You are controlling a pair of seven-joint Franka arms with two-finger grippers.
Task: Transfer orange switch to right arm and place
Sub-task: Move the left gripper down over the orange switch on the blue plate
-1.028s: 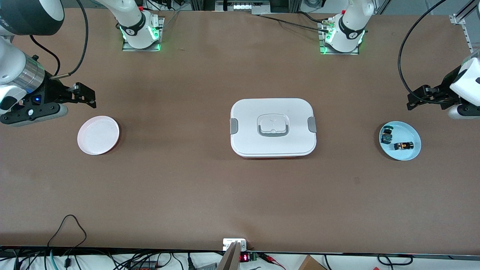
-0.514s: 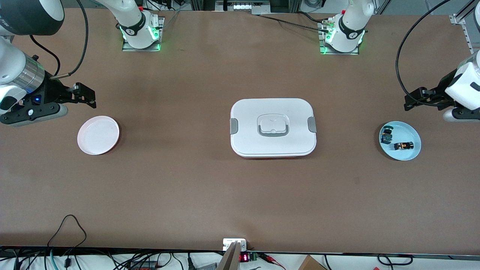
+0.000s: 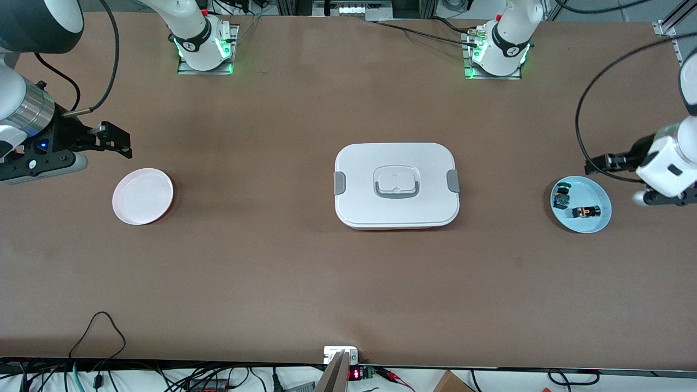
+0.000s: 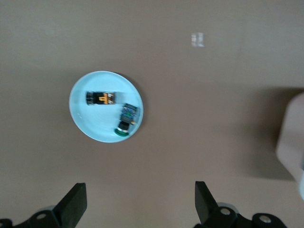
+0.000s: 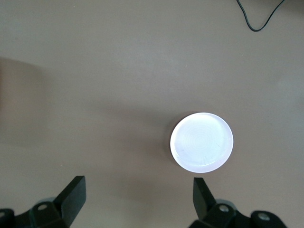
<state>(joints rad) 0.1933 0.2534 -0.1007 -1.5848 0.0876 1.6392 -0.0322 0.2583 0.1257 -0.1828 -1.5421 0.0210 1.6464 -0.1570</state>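
The orange switch (image 3: 586, 210) lies in a light blue plate (image 3: 592, 190) at the left arm's end of the table, beside a tiny dark piece with a blue-green top (image 3: 561, 197). The left wrist view shows the switch (image 4: 101, 98), that piece (image 4: 126, 118) and the plate (image 4: 90, 126). My left gripper (image 3: 596, 163) is open and empty over bare table beside the blue plate; its own view shows its fingers spread wide (image 4: 140, 204). My right gripper (image 3: 122, 144) is open and empty over bare table beside a white plate (image 3: 142, 196), which also shows in its own view (image 5: 202, 142).
A white lidded container (image 3: 396, 185) with grey clips stands at the table's middle; its edge shows in the left wrist view (image 4: 292, 137). Both arm bases stand along the table edge farthest from the front camera. Cables hang off the front edge.
My left arm has swung down toward the blue plate, and its gripper now hangs close beside the plate. My right gripper has drawn back slightly from the white plate.
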